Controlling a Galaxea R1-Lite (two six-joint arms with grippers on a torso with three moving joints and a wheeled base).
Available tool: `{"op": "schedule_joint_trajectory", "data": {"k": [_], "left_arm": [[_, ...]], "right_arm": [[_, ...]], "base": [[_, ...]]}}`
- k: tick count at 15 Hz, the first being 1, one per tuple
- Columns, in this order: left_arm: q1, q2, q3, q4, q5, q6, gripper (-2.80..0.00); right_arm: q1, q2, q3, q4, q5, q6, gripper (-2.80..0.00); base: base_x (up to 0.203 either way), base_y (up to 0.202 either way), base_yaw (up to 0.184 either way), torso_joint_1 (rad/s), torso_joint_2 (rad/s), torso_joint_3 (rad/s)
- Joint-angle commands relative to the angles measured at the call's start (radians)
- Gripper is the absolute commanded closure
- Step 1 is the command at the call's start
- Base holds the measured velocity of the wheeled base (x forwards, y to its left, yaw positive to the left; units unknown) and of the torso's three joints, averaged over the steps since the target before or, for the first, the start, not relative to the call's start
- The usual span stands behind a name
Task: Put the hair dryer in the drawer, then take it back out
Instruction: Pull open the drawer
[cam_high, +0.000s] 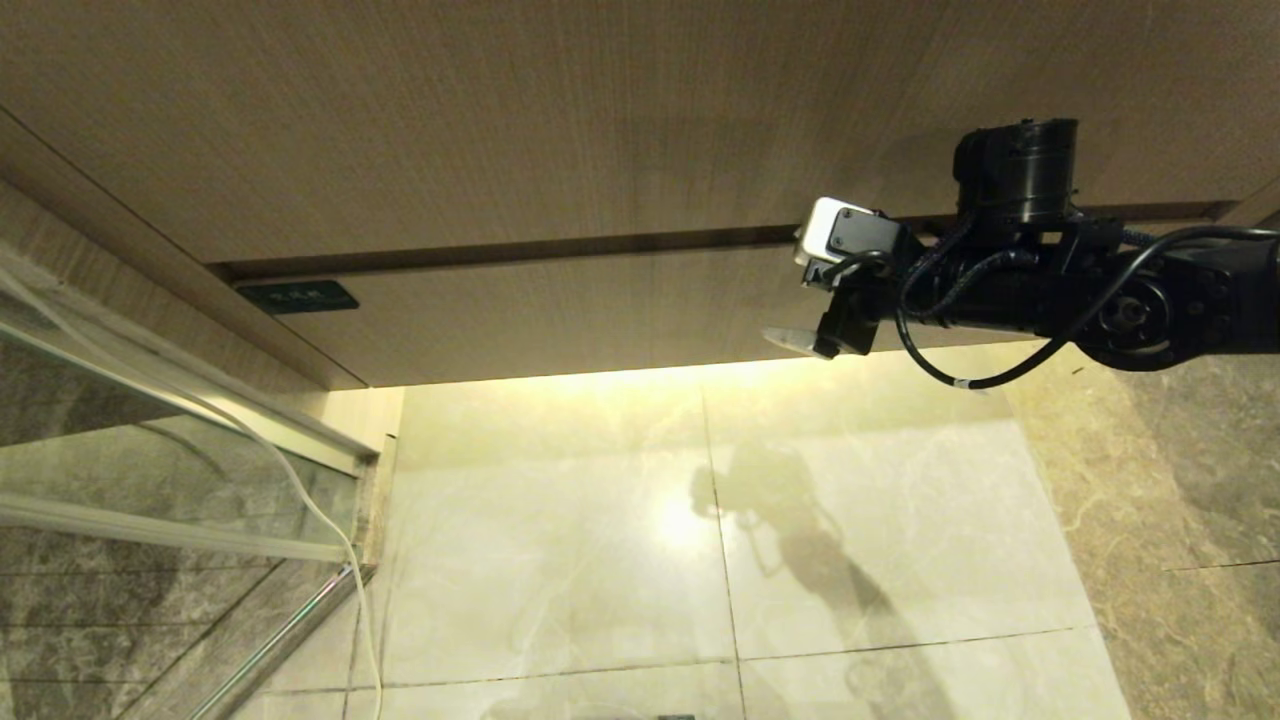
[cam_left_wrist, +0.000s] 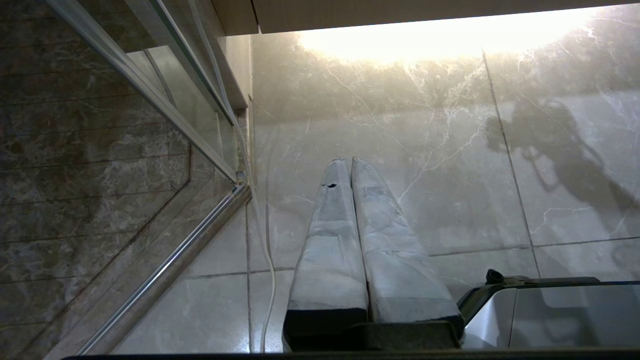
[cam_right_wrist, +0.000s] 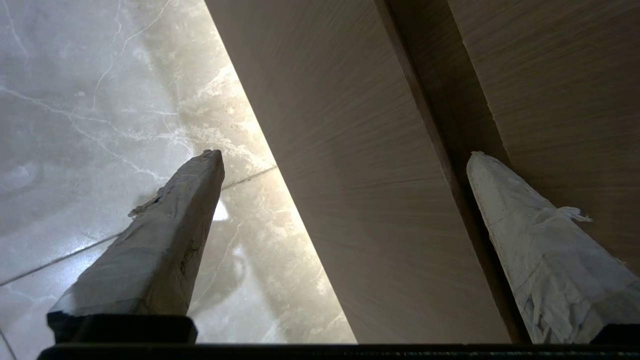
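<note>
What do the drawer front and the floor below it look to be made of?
Drawer: light wood or wood-look laminate with a matte finish, showing fine straight grain. Floor: polished marble or marble-look tile, with pale veining, grout lines and a glossy reflection of the under-cabinet light.

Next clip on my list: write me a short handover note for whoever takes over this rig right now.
Right gripper: open, empty, at the drawer front a little right of its middle, one finger at the lower edge, one at the gap above it.
Left gripper: shut, empty, parked pointing at the floor.
Drawer: closed. Hair dryer: not in any view.
Done: nothing visible.
Left: pull the drawer open, find the dryer, put it in, take it back out.
</note>
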Motion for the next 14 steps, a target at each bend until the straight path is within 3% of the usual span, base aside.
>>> {"op": "schedule_joint_trajectory", "data": {"k": [1,8,11,14], "left_arm": [[-0.001,0.002,0.000,0.000,0.000,0.000,0.00],[-0.001,0.002,0.000,0.000,0.000,0.000,0.00],[-0.001,0.000,0.000,0.000,0.000,0.000,0.00],[-0.001,0.001,0.000,0.000,0.000,0.000,0.00]], "right_arm": [[0.000,0.041,-0.031,-0.004,0.001,-0.006,-2.80],[0.000,0.141,-0.092,-0.071,0.001,-0.005,-2.80],[0.000,0.164,-0.092,-0.056,-0.006,-0.012,-2.80],[0.000,0.162,-0.096,0.049,-0.010,-0.013,-2.80]], "base": [[0.000,0.000,0.000,0.000,0.00,0.000],[0.000,0.000,0.000,0.000,0.00,0.000],[0.000,0.000,0.000,0.000,0.00,0.000],[0.000,0.000,0.000,0.000,0.00,0.000]]}}
